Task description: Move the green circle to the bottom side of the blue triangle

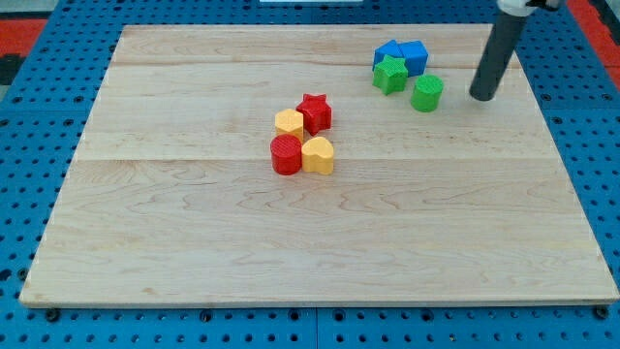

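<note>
The green circle (427, 93) stands on the wooden board near the view's top right. Just to its upper left sits a green star (390, 74), which touches two blue blocks behind it: a blue triangle (387, 51) and a blue cube (414, 55). My tip (481, 96) is on the board to the right of the green circle, with a small gap between them. The rod rises toward the view's top right corner.
A cluster of several blocks sits near the board's middle: a red star (315, 112), a yellow hexagon-like block (289, 123), a red cylinder (287, 154) and a yellow heart (318, 154). The board's right edge (562, 145) is near my tip.
</note>
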`<state>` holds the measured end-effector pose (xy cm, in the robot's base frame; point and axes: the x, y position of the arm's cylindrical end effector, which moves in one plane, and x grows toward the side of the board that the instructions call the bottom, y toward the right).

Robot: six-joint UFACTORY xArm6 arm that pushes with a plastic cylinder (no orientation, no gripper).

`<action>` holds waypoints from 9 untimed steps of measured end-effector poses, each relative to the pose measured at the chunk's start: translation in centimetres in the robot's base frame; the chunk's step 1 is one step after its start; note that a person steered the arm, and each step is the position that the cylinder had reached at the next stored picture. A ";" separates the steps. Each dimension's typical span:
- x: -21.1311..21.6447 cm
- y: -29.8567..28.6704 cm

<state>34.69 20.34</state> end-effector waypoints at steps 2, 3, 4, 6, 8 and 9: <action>-1.0 -6.4; -2.5 -4.8; -0.4 -1.3; -0.2 -10.7; -1.9 -22.3; -4.4 -24.4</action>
<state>30.24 -4.04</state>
